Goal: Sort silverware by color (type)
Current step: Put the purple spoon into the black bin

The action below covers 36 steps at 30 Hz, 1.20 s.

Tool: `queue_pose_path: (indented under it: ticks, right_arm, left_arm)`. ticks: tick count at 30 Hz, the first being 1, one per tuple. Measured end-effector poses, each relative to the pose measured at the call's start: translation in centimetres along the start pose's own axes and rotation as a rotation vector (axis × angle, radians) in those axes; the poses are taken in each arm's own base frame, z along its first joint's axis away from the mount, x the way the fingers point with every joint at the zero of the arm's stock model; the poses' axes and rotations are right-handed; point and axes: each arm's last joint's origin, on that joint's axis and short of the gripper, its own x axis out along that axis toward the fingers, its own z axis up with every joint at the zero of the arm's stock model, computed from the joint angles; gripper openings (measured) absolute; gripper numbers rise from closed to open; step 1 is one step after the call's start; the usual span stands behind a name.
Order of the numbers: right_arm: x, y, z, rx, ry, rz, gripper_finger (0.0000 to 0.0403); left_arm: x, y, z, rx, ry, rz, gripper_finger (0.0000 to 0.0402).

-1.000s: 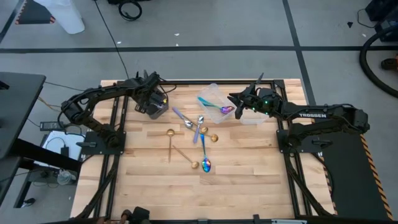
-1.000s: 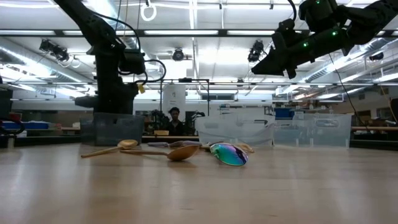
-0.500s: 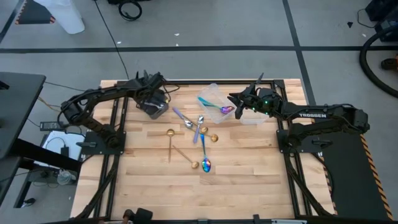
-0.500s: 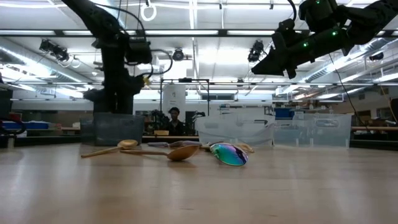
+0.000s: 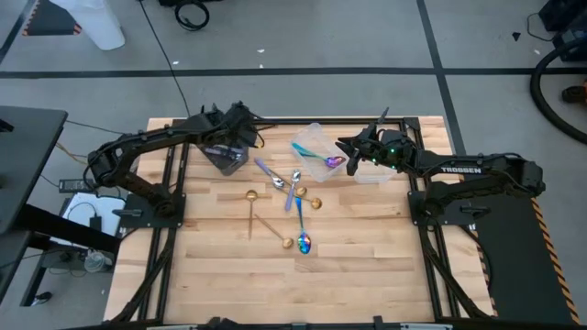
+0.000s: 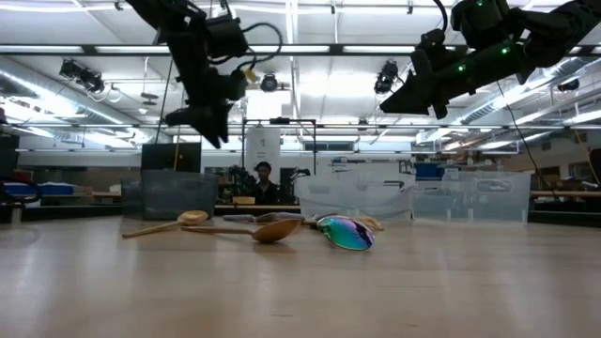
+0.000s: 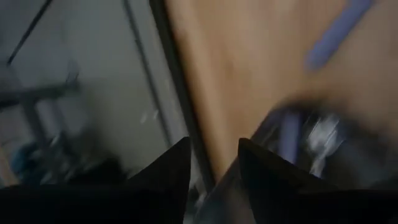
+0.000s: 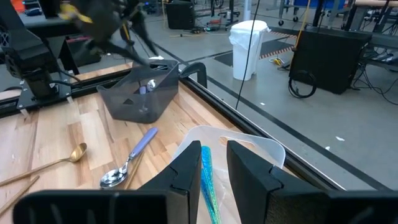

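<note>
Several spoons lie loose on the wooden table [image 5: 220, 275]: silver ones with lavender handles [image 5: 271, 174], gold ones [image 5: 250, 209] and an iridescent one [image 5: 304, 242]. One iridescent spoon with a teal handle [image 8: 207, 171] lies in the clear tub [image 5: 310, 139]. A silver spoon [image 8: 147, 87] rests in the dark tub [image 5: 225, 158]. My left gripper [image 5: 242, 122] hangs open and empty above the dark tub's far right corner. My right gripper [image 5: 352, 152] stands open in the air at the clear tub's right side, holding nothing.
A second clear tub [image 5: 371, 170] stands under my right arm. Black frame rails [image 5: 174, 183] run along both table sides. The nearest strip of the table holds no spoons. A person [image 6: 262, 178] stands far off in the room.
My left gripper has risen out of the dark tub and swung toward the table's far edge and a little to the right, tipping as it went. The spoons and my right arm have kept still.
</note>
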Motion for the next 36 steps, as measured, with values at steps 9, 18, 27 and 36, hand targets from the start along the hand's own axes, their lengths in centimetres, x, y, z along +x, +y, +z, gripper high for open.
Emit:
queue_pose_path:
  ticks: [9,18,27,36]
  right_arm:
    - [0.0,0.0,0.0,-0.001,0.000,0.000,0.0087]
    - [0.0,0.0,0.0,-0.001,0.000,0.000,0.0087]
    - [0.0,0.0,0.0,0.005,0.000,0.000,0.0087]
    - [0.0,0.0,0.0,0.006,0.000,0.000,0.0087]
  left_arm:
    - [-1.5,-2.2,3.3,-0.122,-0.228,-0.150,0.0142]
    - [-2.4,-4.1,4.2,-0.280,-0.187,-0.249,0.0142]
    - [-2.9,-4.9,5.2,-0.411,-0.199,-0.271,0.0142]
    - [-3.6,-5.0,6.7,-0.620,-0.287,-0.263,0.0142]
